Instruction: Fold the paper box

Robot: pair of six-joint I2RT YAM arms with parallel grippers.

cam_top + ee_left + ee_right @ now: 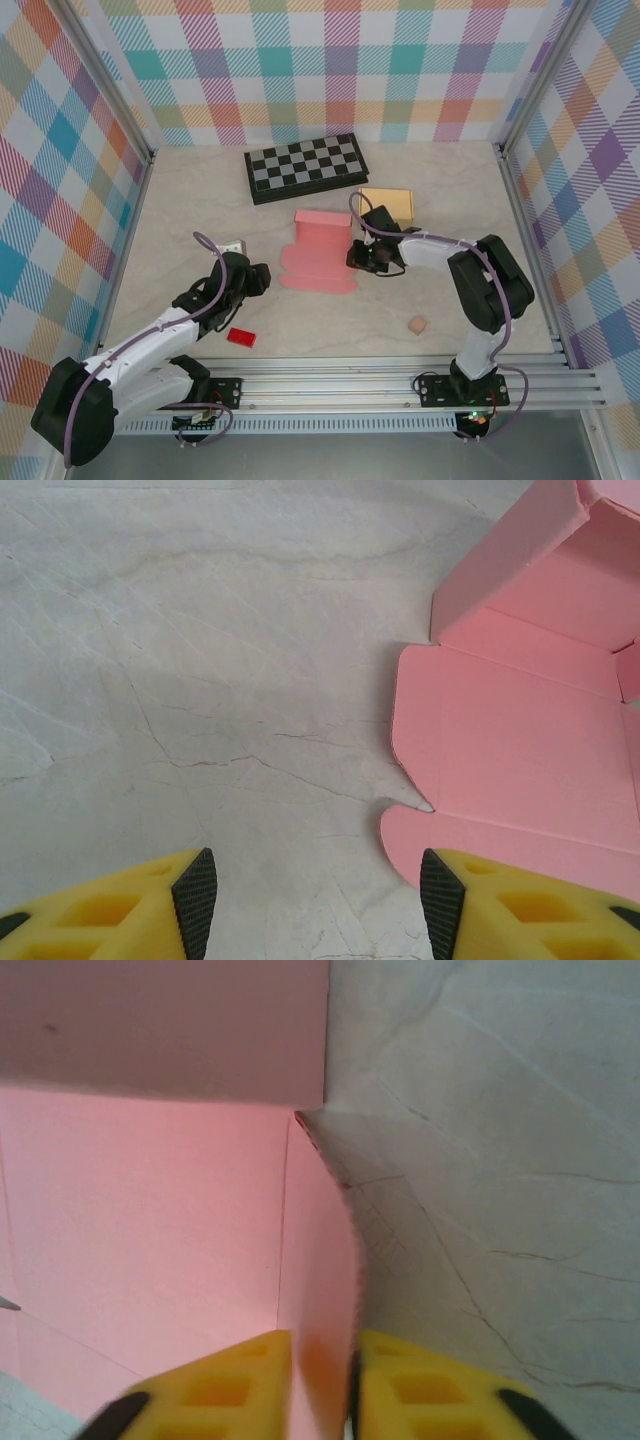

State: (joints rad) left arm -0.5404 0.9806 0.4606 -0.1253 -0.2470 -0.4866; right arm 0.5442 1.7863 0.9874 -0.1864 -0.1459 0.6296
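The pale, marble-veined counter (200, 200) is walled by checked cloth panels, and everything on it is placed here against the pink paper box (318, 252). That box lies near the middle of the counter, mostly unfolded: its far end already stands up as low walls, while its near panels lie flat with scalloped edges.

Beyond the box lies a black-and-grey folding chessboard (306, 166), close to it. To the box's far right sits a tan cardboard box (390, 204), its near left corner hidden by the right arm.

The right gripper (358, 258) sits at the box's right edge. In the right wrist view its yellow fingers (322, 1345) are clenched on a raised side flap of the box (150, 1220), which stands upright in the narrow slot between them. The fingertips are cut off by the bottom of that view, so where they touch the paper is hard to make out.

The left gripper (262, 275) hangs just left of the box. Its wrist view shows it released (318, 890), with bare counter between the black pads and the box's near corner (520, 740) running under the right finger.

A small red block (241, 337) lies nearer than the box, to its left. A small tan block (418, 325) lies nearer and to its right.
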